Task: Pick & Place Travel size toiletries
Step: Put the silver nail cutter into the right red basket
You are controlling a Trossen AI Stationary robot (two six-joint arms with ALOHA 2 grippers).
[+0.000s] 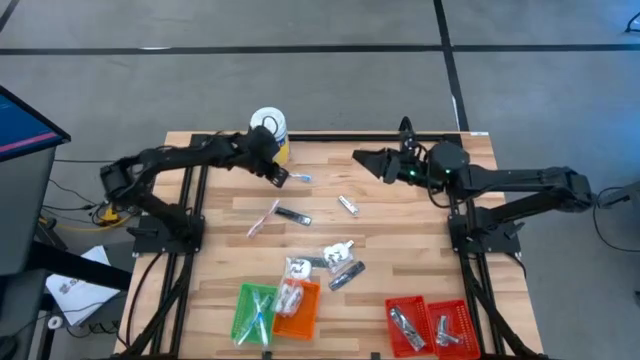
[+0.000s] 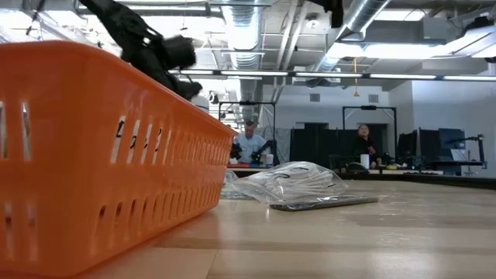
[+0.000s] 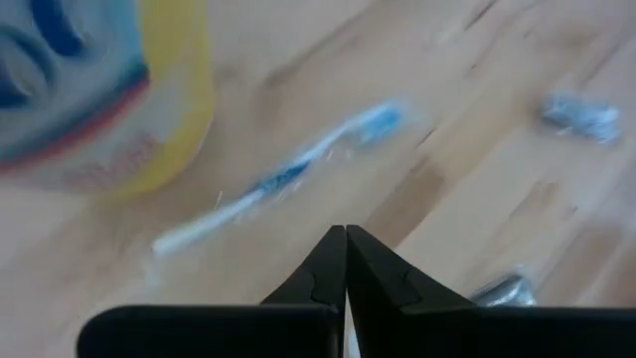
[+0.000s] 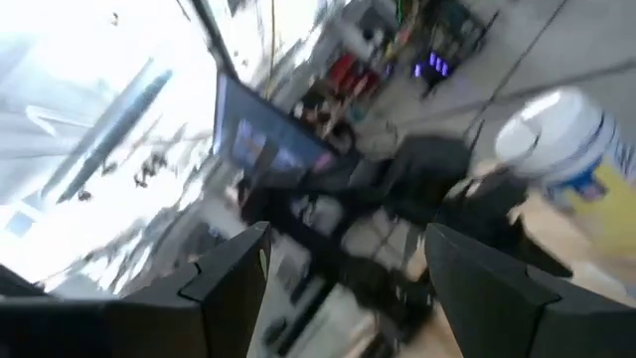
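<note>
Landmark: tub (image 1: 268, 126).
Left gripper (image 1: 279, 179): fingers pressed together, nothing held, just beside tub.
Toothbrush (image 1: 299, 178): on table, beside tub, at left gripper's tip.
Right gripper (image 1: 362, 160): fingers apart, empty, well right of tub.

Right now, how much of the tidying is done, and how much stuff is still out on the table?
About halfway. Some toiletries already lie in the green tray, orange tray and red trays. Nothing is in hand: the left hand is shut and empty beside the blue stick near the tub; the right hand waits open. Left: that blue stick, the pink stick, a dark tube, a silvery piece and the packets.
</note>
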